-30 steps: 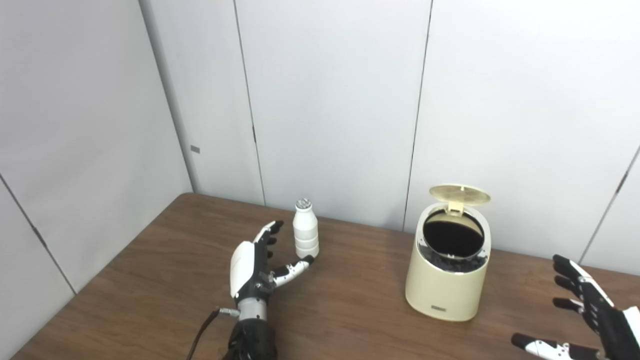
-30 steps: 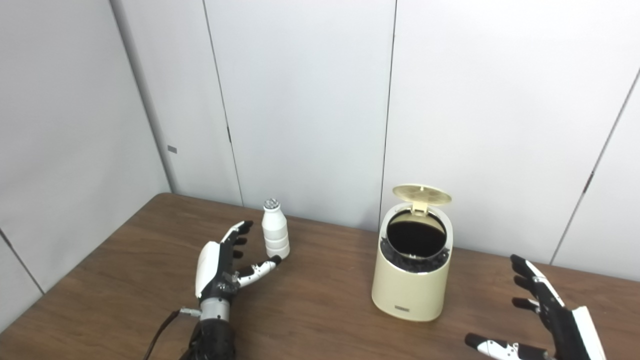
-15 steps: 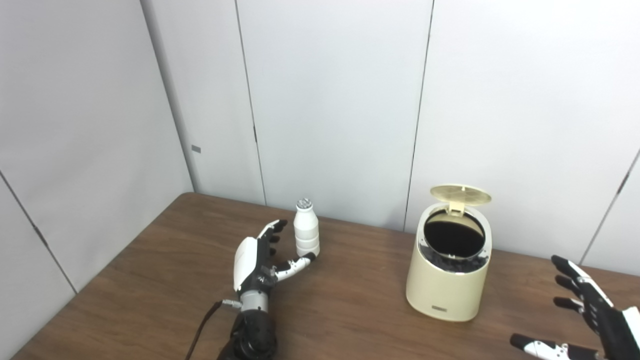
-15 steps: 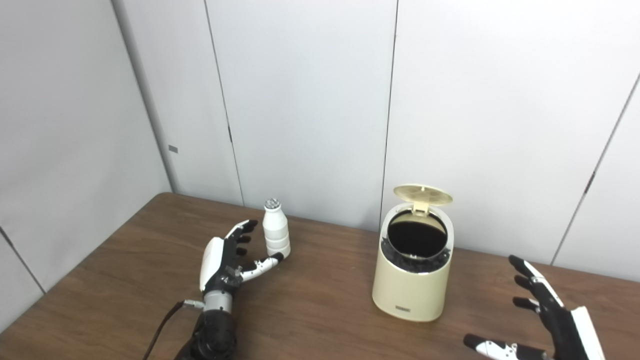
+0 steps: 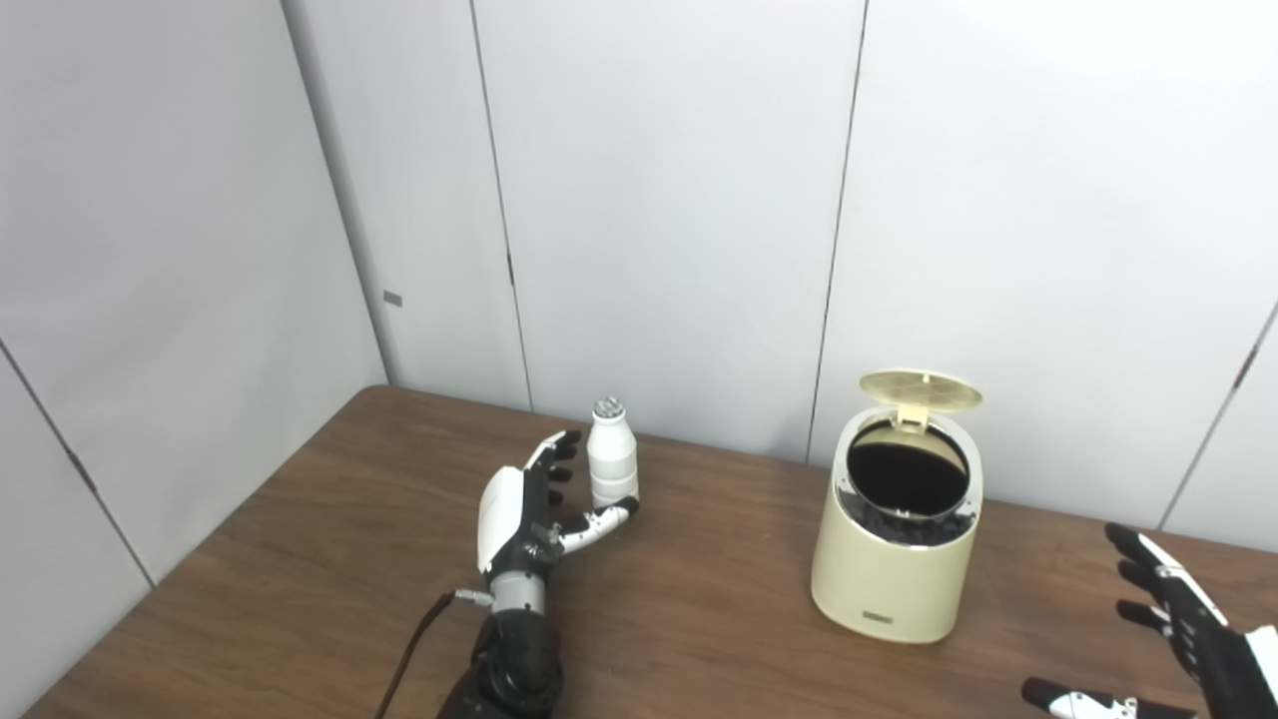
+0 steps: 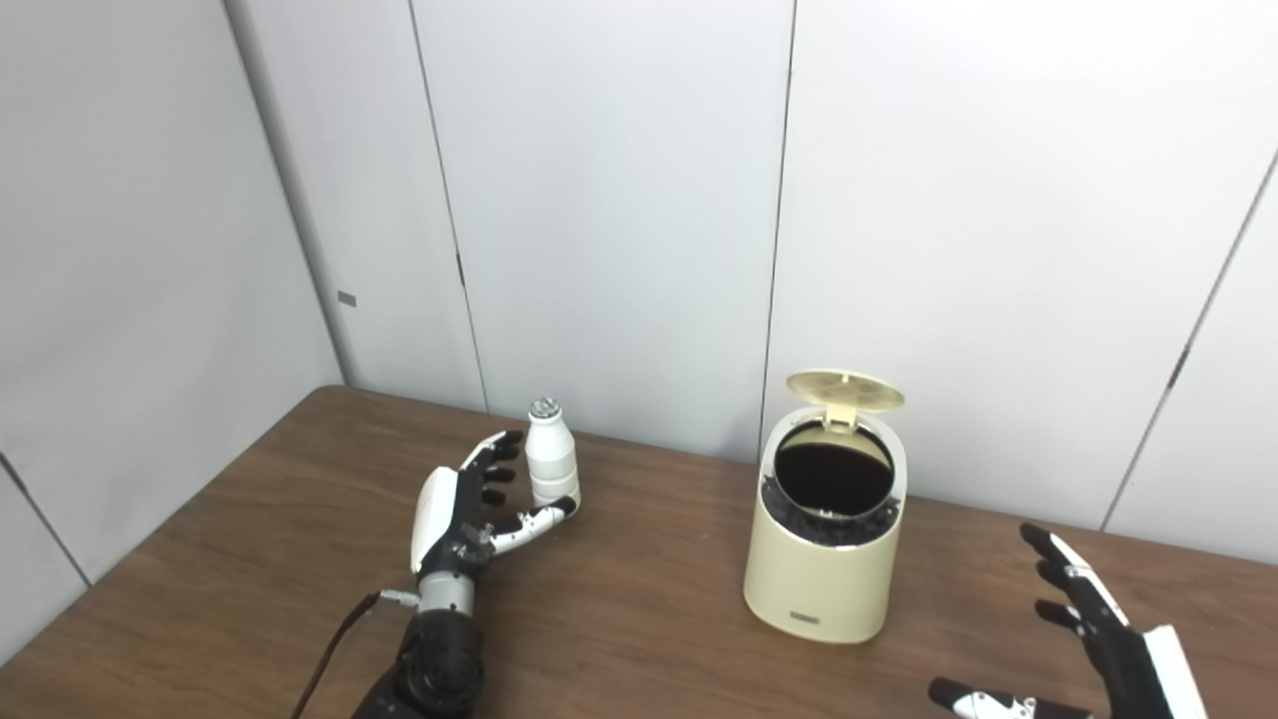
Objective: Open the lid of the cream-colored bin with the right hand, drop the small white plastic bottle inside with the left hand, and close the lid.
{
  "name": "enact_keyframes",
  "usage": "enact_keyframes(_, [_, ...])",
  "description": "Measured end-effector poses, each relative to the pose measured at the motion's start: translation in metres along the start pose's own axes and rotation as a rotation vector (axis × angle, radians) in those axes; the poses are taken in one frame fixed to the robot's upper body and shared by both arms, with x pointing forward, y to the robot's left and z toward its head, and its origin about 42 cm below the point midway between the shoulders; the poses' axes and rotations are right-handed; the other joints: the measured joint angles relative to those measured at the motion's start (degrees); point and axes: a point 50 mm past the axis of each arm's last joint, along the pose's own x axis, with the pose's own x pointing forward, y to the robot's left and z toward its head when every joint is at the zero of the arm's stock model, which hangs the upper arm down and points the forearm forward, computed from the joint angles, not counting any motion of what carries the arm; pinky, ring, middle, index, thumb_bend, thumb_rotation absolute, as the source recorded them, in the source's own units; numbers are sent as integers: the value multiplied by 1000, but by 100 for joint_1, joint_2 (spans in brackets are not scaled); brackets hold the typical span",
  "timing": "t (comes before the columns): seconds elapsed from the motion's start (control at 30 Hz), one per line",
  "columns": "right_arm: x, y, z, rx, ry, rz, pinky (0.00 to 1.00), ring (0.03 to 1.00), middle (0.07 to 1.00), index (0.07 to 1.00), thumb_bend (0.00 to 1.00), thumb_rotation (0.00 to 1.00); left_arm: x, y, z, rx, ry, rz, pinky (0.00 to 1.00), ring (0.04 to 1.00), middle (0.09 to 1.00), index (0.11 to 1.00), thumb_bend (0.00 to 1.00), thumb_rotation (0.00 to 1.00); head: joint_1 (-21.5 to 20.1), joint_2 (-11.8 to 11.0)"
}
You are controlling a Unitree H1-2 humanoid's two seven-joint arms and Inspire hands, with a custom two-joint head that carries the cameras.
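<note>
The small white plastic bottle (image 5: 612, 465) stands upright on the brown table, a little left of centre. My left hand (image 5: 524, 507) is open right beside it, fingers reaching along its left side and thumb under its front, not closed on it. The cream-colored bin (image 5: 896, 554) stands to the right with its round lid (image 5: 920, 388) tipped up at the back and its dark inside showing. My right hand (image 5: 1188, 649) is open near the bottom right corner, well clear of the bin, partly cut off by the frame.
The table (image 5: 300, 559) ends at grey wall panels (image 5: 659, 200) close behind the bottle and the bin. A dark cable (image 5: 404, 659) trails from my left wrist toward the front edge.
My left hand has moved forward and right, closing in on the bottle. My right hand has drawn back a little toward the bottom right corner. The bin's lid stays up.
</note>
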Motion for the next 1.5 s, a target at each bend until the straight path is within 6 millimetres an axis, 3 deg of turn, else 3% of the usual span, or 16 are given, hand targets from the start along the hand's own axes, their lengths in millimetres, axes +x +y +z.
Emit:
enact_keyframes(0.9, [-4,-3,6,28,-18,2,773,877,930,905,725,0,13,-12,4,-48,-14,-23,643,737,799,820,764,173,-88,62])
enact_keyframes(0.93, [-5,-3,5,30,-16,4,775,877,929,903,727,0,13,-12,4,-51,-19,-22,621,715,776,795,762,155,-88,79])
enact_keyframes(1.0, [-6,-2,4,31,-13,6,760,869,921,897,735,0,15,-13,4,-60,-27,-12,495,579,632,663,749,44,-88,79])
enact_keyframes(1.03, [-6,-2,4,31,-12,7,758,869,919,896,734,0,16,-13,5,-69,-35,-2,421,501,530,580,613,18,-88,97])
enact_keyframes(1.07, [-6,-3,4,31,-11,9,763,873,923,898,729,0,18,-13,5,-75,-40,13,373,458,499,557,558,9,-88,114])
enact_keyframes(1.2, [-7,-5,5,31,-10,9,752,867,920,895,725,0,21,-15,7,-89,-49,63,326,418,471,524,505,0,-88,114])
enact_keyframes(1.5, [-9,-6,7,31,-12,9,784,883,927,905,714,0,22,-15,8,-84,-70,86,373,435,466,498,505,0,-53,167])
